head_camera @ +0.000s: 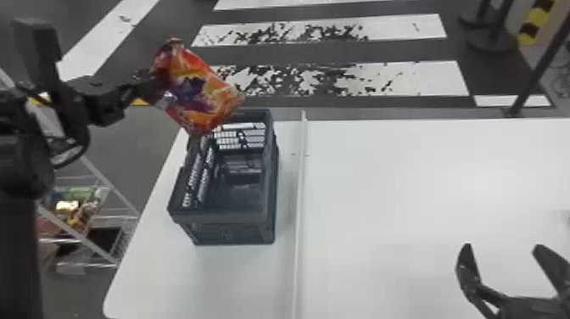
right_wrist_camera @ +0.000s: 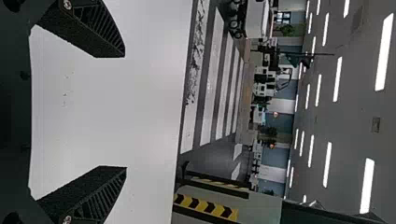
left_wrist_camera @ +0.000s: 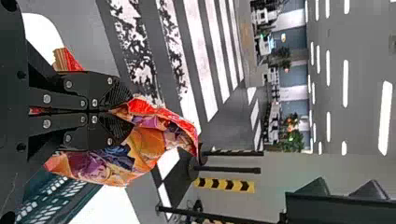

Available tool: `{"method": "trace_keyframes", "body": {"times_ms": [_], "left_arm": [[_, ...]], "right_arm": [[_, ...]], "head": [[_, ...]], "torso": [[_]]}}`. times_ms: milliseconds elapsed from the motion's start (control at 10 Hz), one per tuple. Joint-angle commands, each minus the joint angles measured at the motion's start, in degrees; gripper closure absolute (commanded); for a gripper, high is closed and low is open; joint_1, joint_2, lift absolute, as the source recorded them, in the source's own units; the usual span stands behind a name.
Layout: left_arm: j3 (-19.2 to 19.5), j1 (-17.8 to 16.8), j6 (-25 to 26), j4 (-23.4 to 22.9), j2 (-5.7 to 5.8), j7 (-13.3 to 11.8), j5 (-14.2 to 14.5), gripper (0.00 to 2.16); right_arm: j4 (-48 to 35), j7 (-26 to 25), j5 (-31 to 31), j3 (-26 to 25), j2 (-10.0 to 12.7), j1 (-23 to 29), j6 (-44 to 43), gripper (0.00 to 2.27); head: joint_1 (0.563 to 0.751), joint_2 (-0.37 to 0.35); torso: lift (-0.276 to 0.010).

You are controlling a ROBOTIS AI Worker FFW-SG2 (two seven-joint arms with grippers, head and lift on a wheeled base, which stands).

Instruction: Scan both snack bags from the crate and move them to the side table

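One white table [head_camera: 424,191] bears the dark crate [head_camera: 224,217]. My right gripper [head_camera: 503,246] hangs spread above the tabletop; my left gripper [left_wrist_camera: 128,112] pinches a snack bag [head_camera: 199,95], raised near the crate's far end. A hasty swing could tug its thin, crinkled film loose.

Left arm [head_camera: 19,237]: is showing black throughout, with a rounded housing [head_camera: 21,161] and a boxy block [head_camera: 40,46] standing out. A thin black cable [head_camera: 85,146] is curving in a loop beside the housing. Left jaws: black plates [left_wrist_camera: 93,80] are carrying round silvery screws [left_wrist_camera: 94,102]; fine ribs [left_wrist_camera: 119,93] are lining the tapering ends. Right jaws: also appearing black, grainy faces [right_wrist_camera: 79,184] are meeting ridged sides [right_wrist_camera: 102,200]; a silvery screw [right_wrist_camera: 67,4] is catching light.
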Motion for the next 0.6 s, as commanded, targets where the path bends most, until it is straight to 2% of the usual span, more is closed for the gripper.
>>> {"method": "trace_keyframes", "body": {"times_ms": [0, 100, 200, 400, 500], "left_arm": [[0.5, 0.5, 2.6, -1.7, -1.31, 3.4, 3.8, 2.14], [1.0, 0.6, 3.8, -2.0, -2.54, 6.7, 8.1, 2.14], [1.1, 0.6, 3.8, -2.0, -3.77, 9.4, 10.7, 2.14], [1.0, 1.1, 3.8, -2.0, -6.93, 11.2, 15.5, 2.14], [0.3, 1.3, 3.8, -2.0, -8.6, 12.0, 16.8, 2.14]], "right_arm": [[0.0, 0.0, 0.1, 0.0, 0.1, 0.0, -0.1, 0.06], [-0.1, 0.0, 0.1, 0.0, 0.2, 0.1, -0.1, 0.06], [-0.2, 0.0, 0.1, 0.0, 0.3, 0.2, -0.1, 0.06], [-0.5, 0.0, 0.1, 0.0, 0.4, 0.3, -0.1, 0.06], [-0.5, 0.0, 0.1, 0.0, 0.4, 0.3, -0.1, 0.06]], "head": [[0.695, 0.171], [0.695, 0.171], [0.695, 0.167], [0.695, 0.143], [0.695, 0.124]], "torso": [[-0.075], [-0.075], [-0.075], [-0.075], [-0.075]]}}
